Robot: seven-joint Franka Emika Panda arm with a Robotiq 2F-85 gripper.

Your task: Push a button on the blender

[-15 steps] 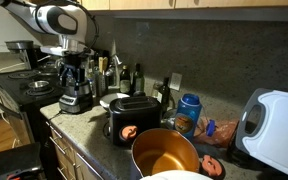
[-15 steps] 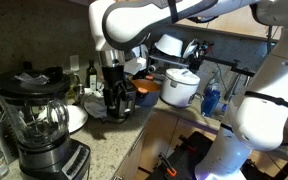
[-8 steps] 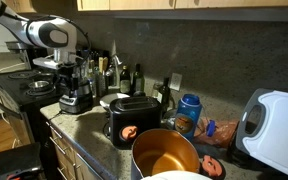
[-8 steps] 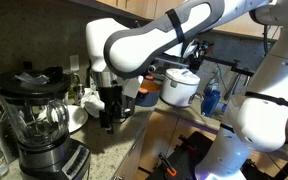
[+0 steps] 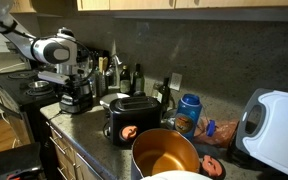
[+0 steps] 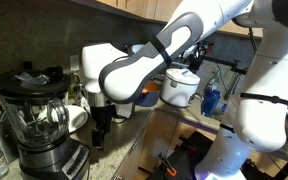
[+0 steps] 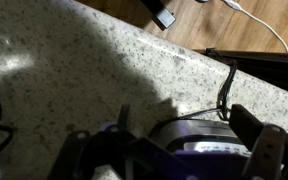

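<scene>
step: approach; button not pressed yet by the look of it; blender (image 6: 34,112) sits at the near left of an exterior view, clear jar on a squat base (image 6: 56,160), control panel (image 6: 77,160) on the face turned toward the arm; gripper (image 6: 98,138) hangs low and points down, just beside the base on the panel side; no contact that can be made out; wrist view shows speckled counter (image 7: 74,70) and a dark blurred body low in frame, probably the base, lying between the fingers (image 7: 260,145); jaws look spread wide there, nothing held; single buttons too small and blurred to pick out in any view

next move, as a judgement: short sideways push of 1 fingertip into the panel; tip must be lined up at button height first; narrowing the jaws into 1 firm tip would likely help, since wide jaws could straddle the panel or hit 2 buttons; push should be light, as the base could slide on the stone or the jar could rock; a dark cable (image 7: 227,85) runs close to 1 finger, worth keeping clear of
</scene>
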